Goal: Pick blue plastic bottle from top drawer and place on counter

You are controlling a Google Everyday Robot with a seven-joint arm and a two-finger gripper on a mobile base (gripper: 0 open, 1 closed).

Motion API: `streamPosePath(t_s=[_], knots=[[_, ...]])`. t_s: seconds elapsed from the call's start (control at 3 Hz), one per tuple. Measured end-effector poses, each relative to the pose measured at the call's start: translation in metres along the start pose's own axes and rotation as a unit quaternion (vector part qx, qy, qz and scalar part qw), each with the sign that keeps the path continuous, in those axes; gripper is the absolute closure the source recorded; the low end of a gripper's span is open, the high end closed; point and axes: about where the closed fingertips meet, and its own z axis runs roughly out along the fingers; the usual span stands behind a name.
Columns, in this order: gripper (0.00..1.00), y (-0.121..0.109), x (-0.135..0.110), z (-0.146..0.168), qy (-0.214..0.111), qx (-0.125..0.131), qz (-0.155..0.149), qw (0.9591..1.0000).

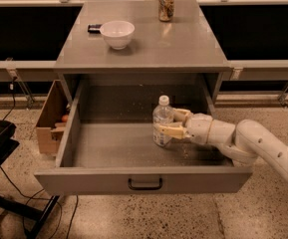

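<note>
Your white gripper (166,122): inside the open grey metal top drawer (108,181) | fingers (169,130) clasping the upright clear white-capped plastic bottle (161,115)

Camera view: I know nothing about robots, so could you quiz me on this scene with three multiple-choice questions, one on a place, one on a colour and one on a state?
1. Where is the blue plastic bottle?
A. On the ground
B. In the top drawer
C. On a chair

2. What colour is the bowl on the counter?
A. White
B. Red
C. Green

3. How is the top drawer?
A. Shut
B. Taken out and lying on the ground
C. Pulled open

Answers:
1. B, since the bottle stands upright inside the drawer, with the gripper at it, reaching in from the right.
2. A, since the bowl on the left part of the counter is plainly white.
3. C, since the drawer juts out from the cabinet and its inside is in full view.
</note>
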Motion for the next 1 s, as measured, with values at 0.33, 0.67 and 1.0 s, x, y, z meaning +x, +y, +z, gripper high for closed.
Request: streamPosePath(t_s=[0.33,0.67,1.0], knots=[[0.91,0.004,-0.039,0.004,0.020,0.001,-0.022,0.9996],[1.00,0.017,-0.102,0.002,0.053,0.013,-0.050,0.9973],[1.00,0.022,-0.199,-0.001,0.069,0.043,-0.098,0.9919]])
